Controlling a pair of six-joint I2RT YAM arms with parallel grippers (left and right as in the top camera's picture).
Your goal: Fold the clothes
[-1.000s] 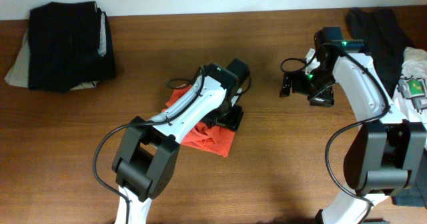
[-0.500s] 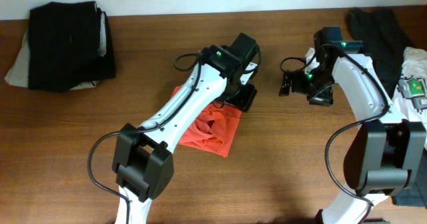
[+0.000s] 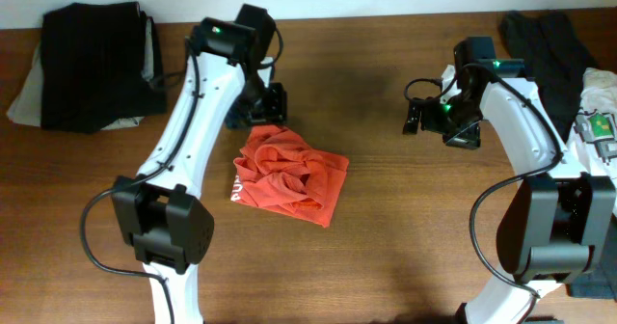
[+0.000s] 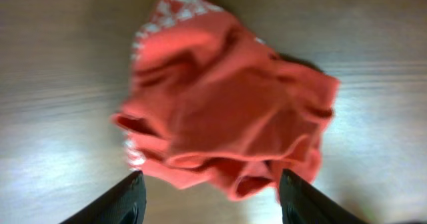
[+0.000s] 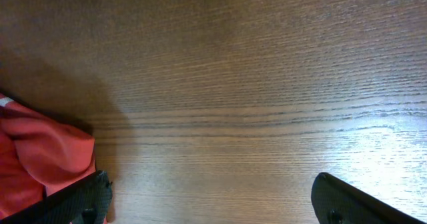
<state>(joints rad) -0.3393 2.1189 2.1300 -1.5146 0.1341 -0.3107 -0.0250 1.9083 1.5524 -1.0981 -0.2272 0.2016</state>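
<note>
Overhead, our left tool (image 3: 265,106) hangs with its jaws moderately apart and empty. The red-orange T-shirt (image 3: 291,175) lies just ahead of the fingertips, apart from them, on the bench (image 3: 424,256). In the left wrist view the shirt is a rumpled heap spanning a little more than the gap between the fingers. It is about as deep as it is broad, so we cannot name a clear long axis. Its white-lettered edge runs along the left-finger side.

We judge this arm the nearer one for the next grasp. Our right tool (image 3: 415,121) stands wide and empty, farther off, with only a corner of the shirt showing beside one finger. Bare wood surrounds the heap. A dark folded stack (image 3: 96,64) sits well to the left of the left tool, and loose dark and white garments (image 3: 554,44) lie beyond the right one.
</note>
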